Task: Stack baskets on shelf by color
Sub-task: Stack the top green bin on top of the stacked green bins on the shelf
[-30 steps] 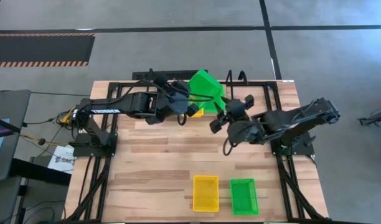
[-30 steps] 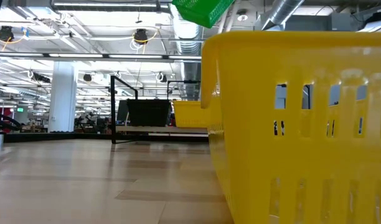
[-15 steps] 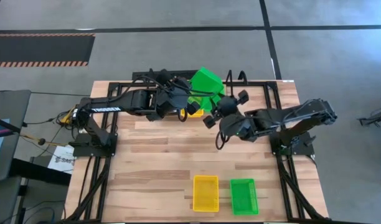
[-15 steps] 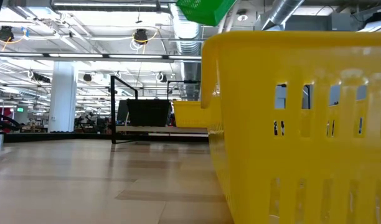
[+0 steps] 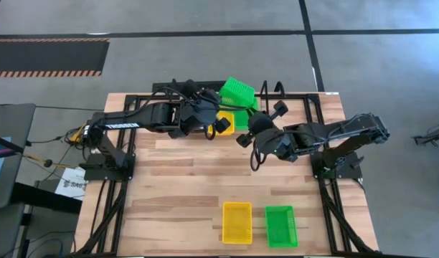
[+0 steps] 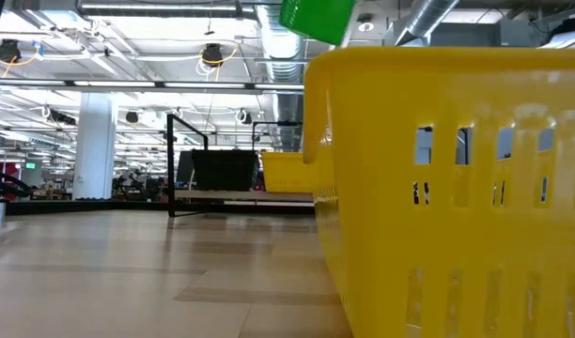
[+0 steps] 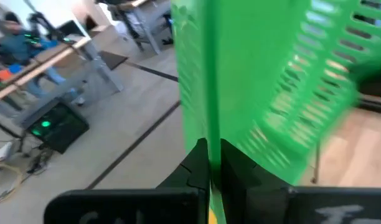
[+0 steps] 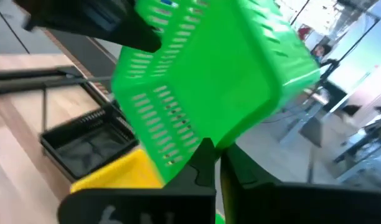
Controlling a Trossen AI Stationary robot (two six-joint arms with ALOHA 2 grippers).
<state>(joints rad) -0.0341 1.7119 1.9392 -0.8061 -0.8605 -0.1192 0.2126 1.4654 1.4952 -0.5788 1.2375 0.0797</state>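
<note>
1. The wooden counter [image 5: 176,179] carries both dark arms, reaching toward its far edge.
2. The shelf [image 5: 305,97] runs along that far edge; a yellow basket [image 8: 119,173] and a black basket [image 8: 84,144] sit on it.
3. A green basket [image 5: 237,93], tilted, hangs above the shelf; another yellow basket [image 5: 236,222] and a second green basket [image 5: 280,226] lie side by side near the front edge.
4. The left claw [image 7: 210,171] pinches the tilted green basket's rim; the right claw [image 8: 212,163] is pressed together on its opposite edge.
</note>
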